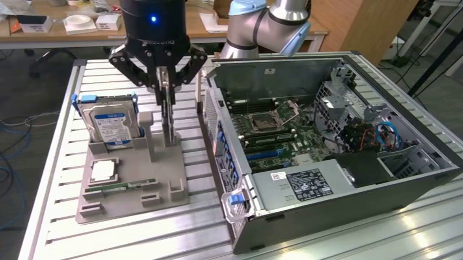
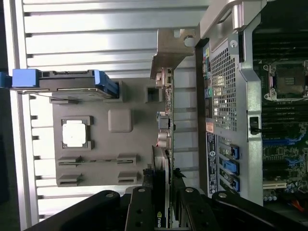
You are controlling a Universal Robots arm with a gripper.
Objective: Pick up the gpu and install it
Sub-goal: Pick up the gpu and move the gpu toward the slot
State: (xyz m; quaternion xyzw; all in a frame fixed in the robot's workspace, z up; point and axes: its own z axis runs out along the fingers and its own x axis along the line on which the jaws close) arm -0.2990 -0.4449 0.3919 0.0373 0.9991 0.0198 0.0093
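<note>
GPU (image 1: 169, 116) (image 2: 163, 139): stands on edge, upright, over the grey fixture tray (image 1: 166, 179) on the slatted metal surface (image 1: 195, 233), just beside the open computer case (image 1: 434, 149). Its lower edge meets the tray's upright slot post; cannot tell whether it is seated there or just clear of it. In the wrist view the silver bracket (image 2: 169, 50) is at the end away from the claw.

Writing: a small green-and-white logo mark shows on the card between the claw's fingers in the wrist view; the lettering reads NVIDIA, partly cut off. Hard drive (image 1: 108, 122) carries a blue-and-white label, text too small to read. Black label (image 1: 309, 183) with white print on the case's power supply box, and a white sticker beside it; neither is readable.

Claw (image 1: 165, 81) (image 2: 166, 202): narrowly parted, fingers (image 2: 142, 207) pressed on both faces of the GPU at its top edge, so it has the card gripped.

Around: hard drive upright in a blue-ended bracket at the tray's far end. A square pale chip (image 1: 103, 170) lies flat on the tray and a slim green memory stick (image 1: 119, 187) stands on edge in its slot holders. Motherboard (image 1: 275, 122) is exposed inside the case.
</note>
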